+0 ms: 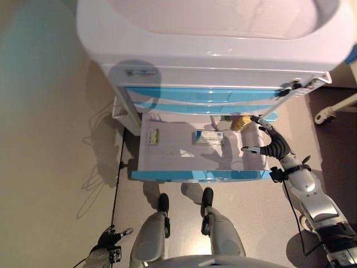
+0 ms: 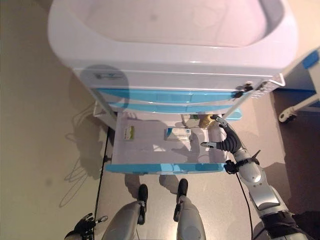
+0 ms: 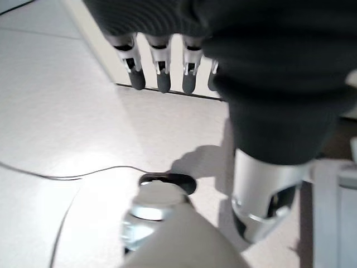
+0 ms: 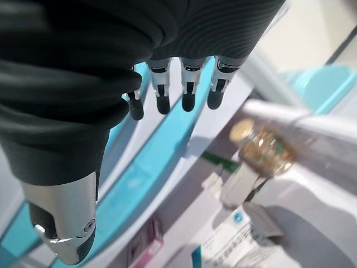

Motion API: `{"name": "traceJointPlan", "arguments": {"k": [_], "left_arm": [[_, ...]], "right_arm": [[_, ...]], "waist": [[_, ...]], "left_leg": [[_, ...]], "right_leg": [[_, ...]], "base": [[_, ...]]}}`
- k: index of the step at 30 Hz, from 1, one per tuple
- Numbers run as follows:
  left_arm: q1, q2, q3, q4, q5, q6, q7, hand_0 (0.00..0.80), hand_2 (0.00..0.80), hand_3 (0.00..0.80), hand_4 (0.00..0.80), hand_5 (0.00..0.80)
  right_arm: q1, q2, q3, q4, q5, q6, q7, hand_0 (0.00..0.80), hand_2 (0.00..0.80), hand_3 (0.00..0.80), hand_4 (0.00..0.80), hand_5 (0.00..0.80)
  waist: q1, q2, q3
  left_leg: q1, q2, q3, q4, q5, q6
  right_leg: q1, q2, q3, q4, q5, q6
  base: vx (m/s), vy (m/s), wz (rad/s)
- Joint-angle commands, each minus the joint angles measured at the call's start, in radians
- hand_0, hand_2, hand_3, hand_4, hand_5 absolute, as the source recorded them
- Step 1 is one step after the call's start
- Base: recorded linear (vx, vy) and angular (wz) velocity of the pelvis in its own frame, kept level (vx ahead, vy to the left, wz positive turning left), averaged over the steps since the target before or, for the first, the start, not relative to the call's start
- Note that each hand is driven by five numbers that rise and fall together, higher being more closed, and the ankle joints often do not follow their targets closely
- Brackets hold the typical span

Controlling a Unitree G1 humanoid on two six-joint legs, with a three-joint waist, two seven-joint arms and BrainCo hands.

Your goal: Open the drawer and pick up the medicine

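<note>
Hovering right hand (image 1: 266,142), open drawer (image 1: 167,175), medicine (image 1: 208,137)

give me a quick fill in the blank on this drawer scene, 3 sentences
1. The cart's lowest blue-fronted drawer is pulled ____.
2. The robot's ____ hand reaches over the drawer with its fingers straight, holding nothing.
3. The amber bottle lies at the drawer's back, on the robot's ____ side of the white and blue medicine box.

Missing words: open; right; right
</note>
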Motion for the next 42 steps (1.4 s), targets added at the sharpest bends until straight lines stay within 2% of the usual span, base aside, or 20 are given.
{"name": "traceJointPlan", "arguments": {"k": [1, 10, 18, 27, 31, 39, 42], "left_arm": [[0.018, 0.051, 0.006, -0.01, 0.041, 0.008, -0.001, 0.0, 0.0, 0.0, 0.0, 0.0], [0.004, 0.081, -0.033, -0.022, 0.026, 0.014, -0.006, 0.0, 0.0, 0.0, 0.0, 0.0], [-0.036, 0.087, -0.101, -0.059, -0.034, 0.008, 0.009, 0.0, 0.0, 0.0, 0.0, 0.0], [-0.075, 0.075, -0.154, -0.071, -0.069, 0.005, 0.027, 0.0, 0.0, 0.0, 0.0, 0.0], [-0.098, 0.066, -0.17, -0.062, -0.07, 0.004, 0.032, 0.0, 0.0, 0.0, 0.0, 0.0], [-0.112, 0.052, -0.162, -0.036, -0.063, 0.006, 0.038, 0.0, 0.0, 0.0, 0.0, 0.0], [-0.116, 0.043, -0.16, -0.032, -0.056, 0.007, 0.042, 0.0, 0.0, 0.0, 0.0, 0.0]], "right_arm": [[-0.075, -0.014, 0.03, 0.0, 0.024, 0.004, -0.002, 0.0, 0.0, 0.0, 0.0, 0.0], [-0.24, 0.031, 0.103, 0.234, 0.063, 0.045, -0.038, 0.0, 0.0, 0.0, 0.0, 0.0], [-0.487, 0.069, 0.199, 0.541, -0.016, 0.09, -0.115, 0.0, 0.0, 0.0, 0.0, 0.0], [-0.683, 0.105, 0.324, 0.752, -0.176, 0.132, -0.154, 0.0, 0.0, 0.0, 0.0, 0.0], [-0.737, 0.112, 0.45, 0.796, -0.37, 0.157, -0.128, 0.0, 0.0, 0.0, 0.0, 0.0], [-0.7, 0.125, 0.474, 0.726, -0.402, 0.16, -0.092, 0.0, 0.0, 0.0, 0.0, 0.0], [-0.662, 0.117, 0.445, 0.67, -0.383, 0.155, -0.1, 0.0, 0.0, 0.0, 0.0, 0.0]], "waist": [[0.025, 0.0, 0.003], [0.077, 0.0, 0.023], [0.11, 0.023, 0.053], [0.124, 0.053, 0.076], [0.128, 0.058, 0.081], [0.12, 0.055, 0.082], [0.11, 0.05, 0.084]], "left_leg": [[0.007, -0.02, -0.026, -0.084, 0.042, -0.024], [-0.033, -0.019, -0.092, -0.085, 0.067, -0.04], [-0.063, -0.024, -0.139, -0.081, 0.086, -0.05], [-0.086, -0.028, -0.166, -0.087, 0.108, -0.058], [-0.089, -0.027, -0.177, -0.097, 0.116, -0.063], [-0.092, -0.025, -0.178, -0.103, 0.12, -0.066], [-0.093, -0.024, -0.173, -0.104, 0.12, -0.065]], "right_leg": [[-0.017, -0.022, -0.004, 0.088, -0.03, 0.078], [-0.018, -0.03, -0.07, 0.107, -0.056, 0.064], [-0.03, -0.039, -0.11, 0.136, -0.076, 0.052], [-0.052, -0.045, -0.13, 0.161, -0.088, 0.044], [-0.052, -0.046, -0.137, 0.159, -0.091, 0.042], [-0.058, -0.047, -0.138, 0.161, -0.092, 0.04], [-0.062, -0.047, -0.132, 0.162, -0.092, 0.04]], "base": [[-0.005, -0.091, 0.3], [0.0, -0.072, 0.33], [-0.014, -0.048, 0.23], [-0.014, -0.018, 0.11], [-0.007, -0.025, 0.08], [-0.001, -0.006, 0.02], [0.0, 0.0, 0.0]]}}
